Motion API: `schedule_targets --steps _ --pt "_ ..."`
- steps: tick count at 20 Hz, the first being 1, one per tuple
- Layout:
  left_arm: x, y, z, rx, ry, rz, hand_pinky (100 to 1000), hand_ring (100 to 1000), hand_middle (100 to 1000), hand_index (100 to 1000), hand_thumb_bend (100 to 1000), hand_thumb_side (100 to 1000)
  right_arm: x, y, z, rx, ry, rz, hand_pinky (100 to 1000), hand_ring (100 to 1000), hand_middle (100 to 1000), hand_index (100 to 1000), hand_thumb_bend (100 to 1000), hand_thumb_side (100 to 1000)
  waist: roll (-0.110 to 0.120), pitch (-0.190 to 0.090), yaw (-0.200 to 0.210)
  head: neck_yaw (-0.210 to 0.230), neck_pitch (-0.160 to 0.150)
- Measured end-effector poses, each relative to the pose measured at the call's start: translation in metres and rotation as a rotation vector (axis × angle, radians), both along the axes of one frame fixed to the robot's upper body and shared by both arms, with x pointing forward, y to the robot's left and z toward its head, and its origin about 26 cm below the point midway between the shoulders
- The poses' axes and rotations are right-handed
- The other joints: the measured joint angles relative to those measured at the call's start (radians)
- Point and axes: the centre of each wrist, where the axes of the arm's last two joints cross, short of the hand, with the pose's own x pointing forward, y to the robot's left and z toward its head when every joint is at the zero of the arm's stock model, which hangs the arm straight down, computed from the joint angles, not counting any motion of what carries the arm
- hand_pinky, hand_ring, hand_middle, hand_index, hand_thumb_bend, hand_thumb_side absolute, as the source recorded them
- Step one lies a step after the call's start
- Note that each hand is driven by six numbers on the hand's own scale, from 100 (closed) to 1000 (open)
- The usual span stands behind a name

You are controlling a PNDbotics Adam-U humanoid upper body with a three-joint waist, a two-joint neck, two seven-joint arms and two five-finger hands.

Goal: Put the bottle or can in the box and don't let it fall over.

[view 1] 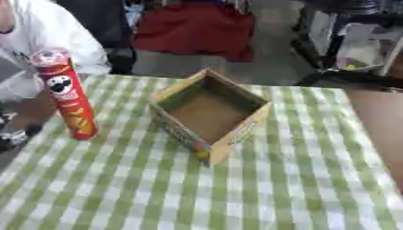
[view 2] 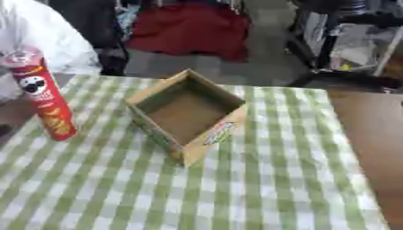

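A tall red crisp can (view 1: pixel 69 101) with a pale lid stands upright on the green-checked tablecloth (view 1: pixel 299 188), near the table's left side. To its right, about mid-table, sits an open cardboard box (view 1: pixel 208 112), turned corner-on to me, with nothing inside. A gap of cloth separates the can from the box. At the far left edge, below the can, a dark shape with a pale patch (view 1: pixel 14 137) looks like my left hand; its pose is not clear. My right hand shows in neither view.
A person in a white top (view 1: pixel 47 36) sits at the far left corner, behind the can. Bare brown tabletop (view 1: pixel 382 130) lies beyond the cloth's right edge. Red fabric and dark furniture stand on the floor past the table.
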Motion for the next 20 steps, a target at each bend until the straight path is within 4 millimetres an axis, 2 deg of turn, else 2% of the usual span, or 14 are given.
schedule_targets --steps 7,14,20 --pt "0.0002 -0.0002 0.0003 -0.001 0.002 0.005 941 951 828 881 947 190 0.0000 0.0001 0.0000 0.000 0.000 0.000 868 901 874 891 384 849 0.000 0.000 -0.001 0.003 0.004" --pt "0.0002 -0.0002 0.0003 -0.001 0.006 0.008 946 966 831 882 961 201 0.0000 0.0002 -0.0001 0.000 0.001 0.000 869 899 878 891 372 853 -0.003 0.001 0.001 0.048 0.007" --pt "0.0063 -0.0039 0.0060 0.017 0.002 0.000 944 968 830 878 966 191 0.0002 0.0012 -0.0001 -0.002 0.001 0.004 868 896 878 891 364 859 -0.008 0.022 0.000 0.053 0.001"
